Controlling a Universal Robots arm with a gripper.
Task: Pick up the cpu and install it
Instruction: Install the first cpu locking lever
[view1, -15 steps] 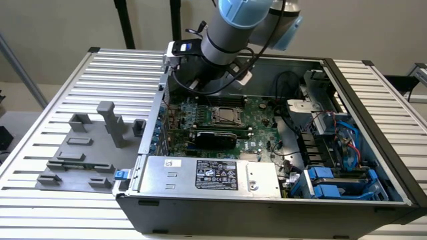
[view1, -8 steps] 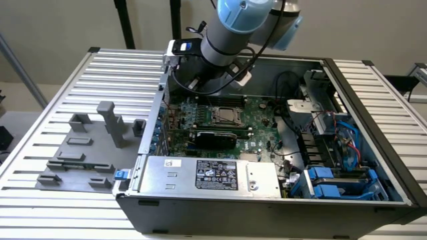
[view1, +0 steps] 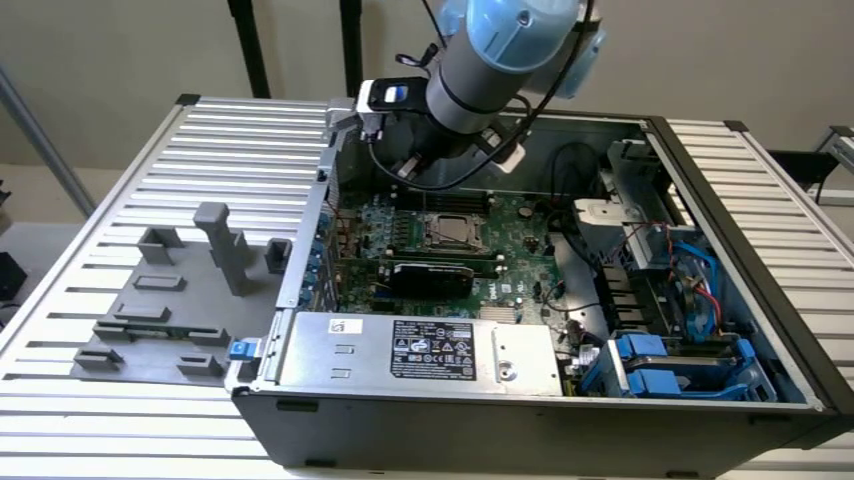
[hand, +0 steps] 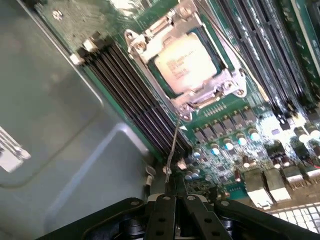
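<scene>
Cpu (hand: 187, 62) seated in the motherboard (hand: 240, 102) socket (hand: 145, 46), tool (hand: 173, 200) clenched and empty.
In the exterior view the cpu lies mid-frame inside the open computer case (view1: 534, 425); the tool's closed tips are near the socket's thin lever (hand: 173, 142).

**Exterior view.** Even, diffuse room light from above. The slatted bench (view1: 94, 200) reads pale, nearly washed out. The interior of the computer case (view1: 534, 430) lies in softer shade, and the arm (view1: 481, 70) casts no hard-edged shadow.

**Wrist view.** The cpu (hand: 186, 62) lid and socket frame (hand: 207, 95) catch bright glare, and the capacitor tops (hand: 241, 141) glint cyan. The inner case wall (hand: 60, 125) is a flat grey-green. The closed pincer (hand: 175, 212) appears dark and blurred in the near foreground.
</scene>
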